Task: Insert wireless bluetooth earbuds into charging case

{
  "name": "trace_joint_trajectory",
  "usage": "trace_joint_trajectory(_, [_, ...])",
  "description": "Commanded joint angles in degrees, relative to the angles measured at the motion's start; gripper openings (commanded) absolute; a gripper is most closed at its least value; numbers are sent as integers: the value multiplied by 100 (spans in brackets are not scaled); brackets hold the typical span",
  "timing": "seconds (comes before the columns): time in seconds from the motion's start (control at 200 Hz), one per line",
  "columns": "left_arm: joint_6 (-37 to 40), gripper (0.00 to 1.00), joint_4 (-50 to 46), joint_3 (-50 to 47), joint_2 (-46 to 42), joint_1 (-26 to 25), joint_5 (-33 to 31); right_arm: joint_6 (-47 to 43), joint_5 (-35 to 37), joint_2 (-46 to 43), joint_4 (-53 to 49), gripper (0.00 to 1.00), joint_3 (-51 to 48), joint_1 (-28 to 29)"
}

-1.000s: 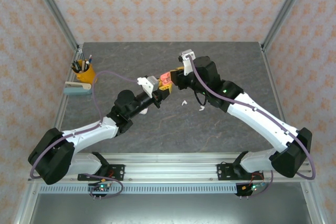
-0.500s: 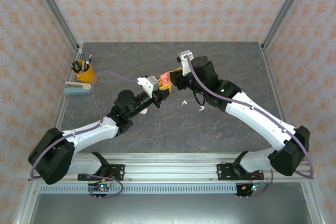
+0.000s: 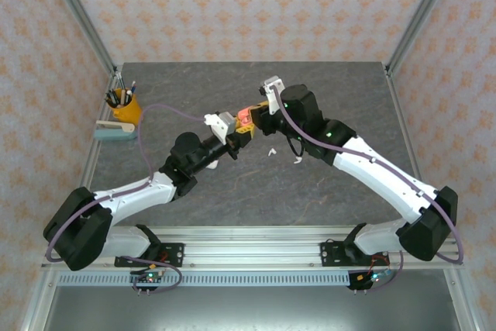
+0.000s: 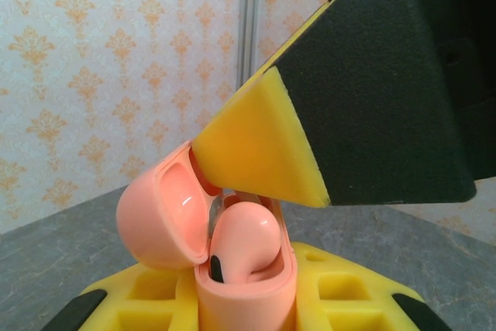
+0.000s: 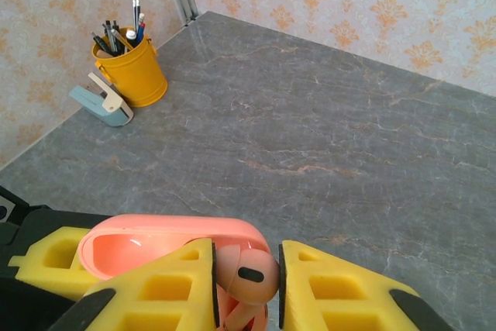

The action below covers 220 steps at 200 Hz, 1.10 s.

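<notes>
The pink earbud stands head up at the open mouth of the pink charging case, whose lid hangs open to one side. The right gripper is clenched on this earbud, one yellow finger on each side of it. The left gripper is clenched around the body of the case and holds it upright, above the middle of the worktop. One white earbud and a second white earbud lie on the worktop near the right arm. A yellow cup with pens and a stapler stand at the left edge.
</notes>
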Motion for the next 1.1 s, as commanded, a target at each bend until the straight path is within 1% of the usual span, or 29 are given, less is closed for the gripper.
trace_joint_trajectory(0.0, [-52, 0, 394, 236, 29, -53, 4, -262, -65, -241, -56, 22, -131, 41])
trace_joint_trajectory(0.205, [-59, 0, 421, 289, 82, -53, -6, -349, -93, -341, -67, 22, -223, 100])
trace_joint_trajectory(0.41, [-56, 0, 413, 335, 115, -53, -14, -394, -126, -260, -127, 22, -183, 195])
trace_joint_trajectory(0.671, [-59, 0, 435, 327, 108, -53, -17, -447, 211, -257, -190, 23, -169, 232])
trace_joint_trajectory(0.776, [-76, 0, 447, 312, 111, -53, 3, -474, 431, -257, -230, 24, -126, 224])
trace_joint_trajectory(0.896, [-95, 0, 469, 300, 108, -53, 22, -456, 510, -245, -242, 27, -75, 215])
trace_joint_trajectory(1.011, [-102, 0, 489, 283, 111, -53, 25, -400, 554, -239, -235, 34, -25, 189])
trace_joint_trajectory(1.096, [-104, 0, 508, 267, 112, -60, 21, -345, 574, -242, -202, 35, 15, 163])
